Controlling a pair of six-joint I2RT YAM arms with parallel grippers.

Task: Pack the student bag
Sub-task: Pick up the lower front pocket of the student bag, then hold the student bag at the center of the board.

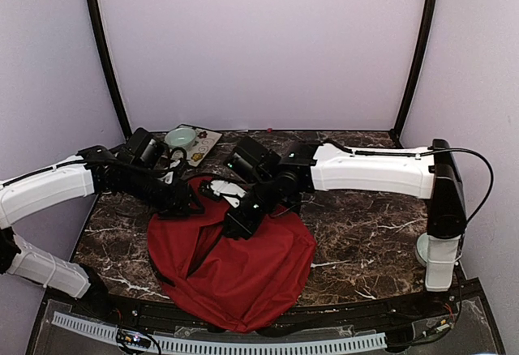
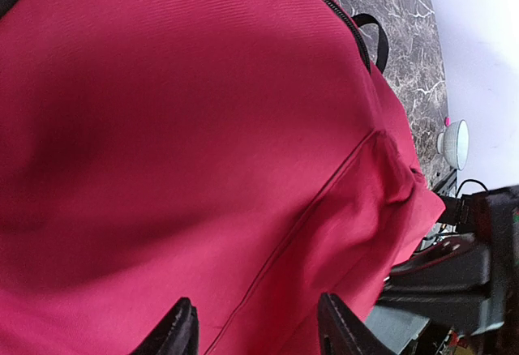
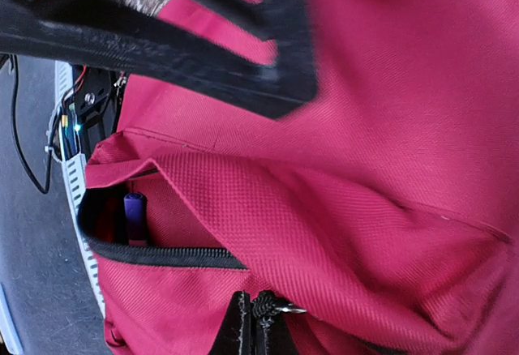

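Note:
The student bag (image 1: 243, 278), a large dark-red backpack, lies flat on the marble table in front of both arms. My right gripper (image 3: 263, 327) (image 1: 237, 224) is shut on the black zipper pull (image 3: 265, 306) of a front pocket. That pocket gapes open along its black zipper (image 3: 162, 255), and a purple pen (image 3: 134, 217) shows inside. My left gripper (image 2: 258, 331) (image 1: 186, 203) sits at the bag's upper left edge. Its fingers (image 2: 180, 332) stand apart over the red fabric, with a seam running between them.
A pale green bowl (image 1: 181, 137) sits on a flat tray (image 1: 209, 139) at the back left of the table. A white round object (image 2: 454, 143) stands by the right arm's base. A blurred black arm part (image 3: 203, 39) crosses above the pocket.

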